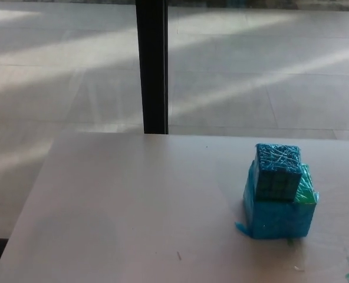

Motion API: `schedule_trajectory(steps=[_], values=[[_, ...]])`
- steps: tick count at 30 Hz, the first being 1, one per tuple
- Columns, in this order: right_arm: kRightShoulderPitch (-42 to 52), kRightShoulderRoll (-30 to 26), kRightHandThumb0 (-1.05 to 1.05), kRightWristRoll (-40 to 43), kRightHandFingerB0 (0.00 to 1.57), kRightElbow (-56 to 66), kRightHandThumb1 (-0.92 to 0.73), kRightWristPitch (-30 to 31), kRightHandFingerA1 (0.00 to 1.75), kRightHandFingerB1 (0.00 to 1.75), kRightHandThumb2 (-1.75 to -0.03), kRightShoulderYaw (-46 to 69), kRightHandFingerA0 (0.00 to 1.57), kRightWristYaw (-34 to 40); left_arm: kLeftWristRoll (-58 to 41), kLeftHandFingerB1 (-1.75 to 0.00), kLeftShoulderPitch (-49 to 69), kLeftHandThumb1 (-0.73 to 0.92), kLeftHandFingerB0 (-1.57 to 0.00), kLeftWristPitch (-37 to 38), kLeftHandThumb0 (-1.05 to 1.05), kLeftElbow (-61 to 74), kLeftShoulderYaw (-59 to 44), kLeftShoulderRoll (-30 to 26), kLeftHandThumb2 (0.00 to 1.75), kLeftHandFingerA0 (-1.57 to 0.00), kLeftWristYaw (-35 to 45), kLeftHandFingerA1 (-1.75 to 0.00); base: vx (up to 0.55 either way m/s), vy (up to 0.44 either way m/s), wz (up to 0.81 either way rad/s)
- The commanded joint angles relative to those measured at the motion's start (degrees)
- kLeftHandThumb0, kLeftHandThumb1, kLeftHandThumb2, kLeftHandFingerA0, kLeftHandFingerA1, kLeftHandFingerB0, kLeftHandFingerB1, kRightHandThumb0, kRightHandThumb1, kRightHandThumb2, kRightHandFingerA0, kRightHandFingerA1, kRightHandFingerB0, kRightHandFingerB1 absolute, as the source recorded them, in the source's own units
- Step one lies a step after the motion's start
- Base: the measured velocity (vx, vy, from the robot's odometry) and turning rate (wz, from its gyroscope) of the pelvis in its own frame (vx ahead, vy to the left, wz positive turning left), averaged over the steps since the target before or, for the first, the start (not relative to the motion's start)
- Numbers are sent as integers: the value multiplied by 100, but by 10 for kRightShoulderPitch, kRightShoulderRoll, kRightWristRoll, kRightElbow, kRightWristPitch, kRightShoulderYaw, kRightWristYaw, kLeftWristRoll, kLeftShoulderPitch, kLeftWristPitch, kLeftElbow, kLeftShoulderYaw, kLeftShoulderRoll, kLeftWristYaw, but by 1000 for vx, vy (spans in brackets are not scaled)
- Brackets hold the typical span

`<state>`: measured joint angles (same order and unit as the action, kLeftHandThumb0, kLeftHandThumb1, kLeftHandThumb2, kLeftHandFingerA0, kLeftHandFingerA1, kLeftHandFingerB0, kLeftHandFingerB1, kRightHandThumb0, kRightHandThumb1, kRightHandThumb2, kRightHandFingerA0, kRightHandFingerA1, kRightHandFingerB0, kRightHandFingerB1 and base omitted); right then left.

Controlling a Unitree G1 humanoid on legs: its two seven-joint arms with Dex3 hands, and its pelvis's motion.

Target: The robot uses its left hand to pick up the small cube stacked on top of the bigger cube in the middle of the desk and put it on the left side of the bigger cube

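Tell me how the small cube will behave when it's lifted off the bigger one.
The small cube looks rigid and flat-faced, so it probably won't roll. Its shiny wrapping may be slippery. It sits toward the big cube's left edge, so a nudge could tip it off.

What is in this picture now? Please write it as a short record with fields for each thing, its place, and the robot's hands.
small cube: blue taped small cube, on top of the bigger cube
bigger cube: blue taped bigger cube with a green top, on the desk, right of centre
desk: pale wooden desk, bare to the left of the cubes
background: black vertical post, sunlit tiled floor
hands: neither in view
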<state>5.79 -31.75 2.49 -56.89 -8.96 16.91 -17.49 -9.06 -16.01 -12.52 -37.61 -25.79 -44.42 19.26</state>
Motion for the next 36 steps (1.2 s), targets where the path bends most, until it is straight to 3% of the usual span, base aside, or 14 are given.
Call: schedule_trajectory(steps=[1,7,9,11,12,15,16,18,20,21,22,24,31,36], values=[[-2,-20,-103,7,0,0,-57,-7,69,57,-111,3,2,-12,46,-38,-153,57,0,-37,-84,56,88,-56,98,-14,25,-53,0,0,0],[-7,-23,-105,-2,0,-7,-57,-12,72,58,-111,-3,4,-3,52,-31,-262,73,-9,-69,-87,158,171,5,63,-17,18,-53,0,0,0],[-8,-23,-104,3,0,-12,-56,-15,70,56,-111,-1,3,-10,42,-52,-279,34,0,-100,-41,211,194,34,99,-2,13,-53,0,0,0],[-9,-22,-105,8,0,-8,-78,-6,88,73,-65,1,0,-13,30,-52,-290,33,0,-123,-41,247,207,61,99,-2,8,-53,0,0,0],[-9,-22,-103,7,1,-8,-56,-6,70,59,-109,1,2,-12,37,-42,-299,55,-5,-119,-85,249,222,74,96,-11,7,-57,0,0,0],[-11,-22,-102,1,1,-2,-56,-6,69,59,-110,-5,2,-8,57,-30,-322,70,-13,-111,-87,244,265,125,62,-15,-5,-47,0,0,0],[-10,-21,-105,-1,1,1,-56,-4,78,64,-104,-7,10,-7,62,-50,-331,28,0,-115,-41,250,290,152,96,-1,-3,-52,0,0,0],[-10,-22,-105,-3,0,-2,-54,-4,82,66,-102,-10,10,-6,65,-29,-334,70,-12,-136,-90,268,303,171,63,-14,-9,-46,0,0,0],[-6,-22,-105,0,3,3,-59,-5,82,67,-117,-9,7,-7,72,-50,-339,27,0,-132,-41,274,325,198,95,-2,-9,-53,0,0,0],[-7,-22,-105,0,6,0,-60,-7,78,66,-116,-9,0,-8,76,-30,-340,70,-15,-145,-86,288,333,212,63,-16,-16,-47,0,0,0],[-5,-21,-105,8,0,4,-79,-6,104,88,-64,-4,0,-15,85,-32,-345,70,-17,-155,-89,296,345,224,63,-19,-24,-50,0,0,0],[-3,-21,-105,6,2,5,-55,-7,75,64,-108,-6,5,-16,92,-35,-350,69,-15,-162,-87,301,358,246,61,-18,-30,-53,0,0,0],[-9,-24,-105,0,0,-6,-79,-9,94,80,-63,-12,0,-12,130,-50,-385,31,0,-143,-41,264,421,316,98,-3,-32,-54,0,0,0],[-21,-25,-104,-6,11,-15,-59,-11,76,68,-115,-21,0,-6,168,-36,-439,71,-15,-115,-94,195,483,365,62,-12,-24,-54,0,0,0]])
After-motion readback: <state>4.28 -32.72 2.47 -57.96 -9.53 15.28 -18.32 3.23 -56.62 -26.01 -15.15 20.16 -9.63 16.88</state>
